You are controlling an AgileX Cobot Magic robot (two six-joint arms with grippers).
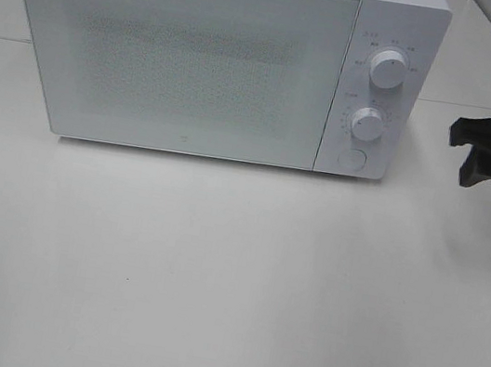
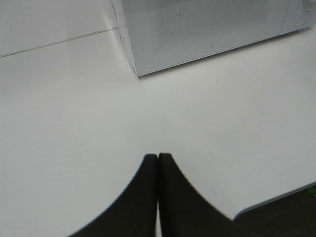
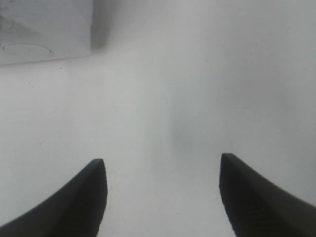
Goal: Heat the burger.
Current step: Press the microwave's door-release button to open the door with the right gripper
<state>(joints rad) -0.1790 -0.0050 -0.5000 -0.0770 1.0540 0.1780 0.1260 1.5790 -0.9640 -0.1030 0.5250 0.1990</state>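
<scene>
The burger is out of view in every frame. A white microwave [image 1: 219, 57] stands at the back of the white table with its door shut; its frosted door hides the inside. My right gripper [image 1: 489, 163] is open and empty, hanging above the table to the right of the microwave's control panel. In the right wrist view its gripper [image 3: 163, 165] shows two spread fingers over bare table. My left gripper [image 2: 157, 157] is shut with nothing between the fingers, high over the table in front of the microwave's left corner [image 2: 136, 71]. It is not visible in the exterior high view.
The microwave has two round knobs [image 1: 388, 71] [image 1: 367, 123] and a round button [image 1: 351, 159] on its right panel; the button also shows in the right wrist view [image 3: 27, 49]. The table's front edge [image 2: 276, 200] lies near the left gripper.
</scene>
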